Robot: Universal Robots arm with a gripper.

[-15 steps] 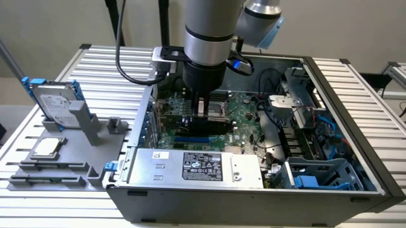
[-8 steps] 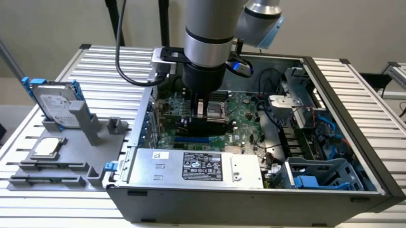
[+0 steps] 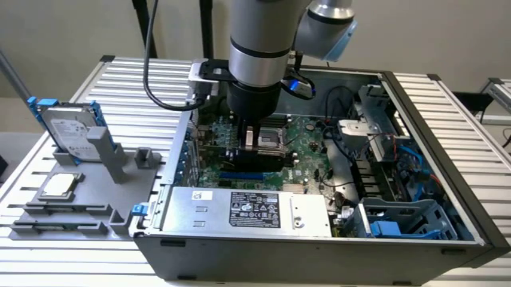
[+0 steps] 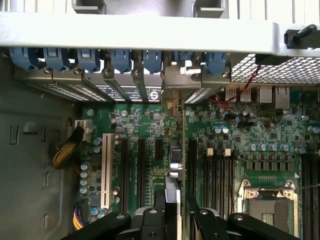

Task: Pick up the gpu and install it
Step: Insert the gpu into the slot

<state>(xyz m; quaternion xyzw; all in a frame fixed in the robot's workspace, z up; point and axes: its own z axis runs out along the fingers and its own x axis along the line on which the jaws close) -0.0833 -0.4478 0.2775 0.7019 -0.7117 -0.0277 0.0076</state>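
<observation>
green fibreglass: one motherboard lies on the floor of one open case, a box of grey sheet metal. one arm, a smooth silver tube with a pale blue joint cap, stands straight down into it. one gripper, black and angular, is clamped on the gpu. the card shows edge-on between the fingers, thin and flat. from the exterior view its black cooler face shows under the wrist. gpu is inside the case, low over the expansion slots, its silver bracket end up against the rear wall. cannot tell if it is seated in a slot.

- one row of blue plastic clips runs along that rear wall.
- one white slot, long and narrow, has black slots beside it.
- one cpu socket, square with a bare metal frame.
- one power supply, a dull silver box with one printed label.

outside the case, on the ribbed aluminium table, at the exterior view's left:
- one hard drive, silver, upright in a grey stand, with two blue rails.
- one cpu chip, small and square, lying flat.
</observation>
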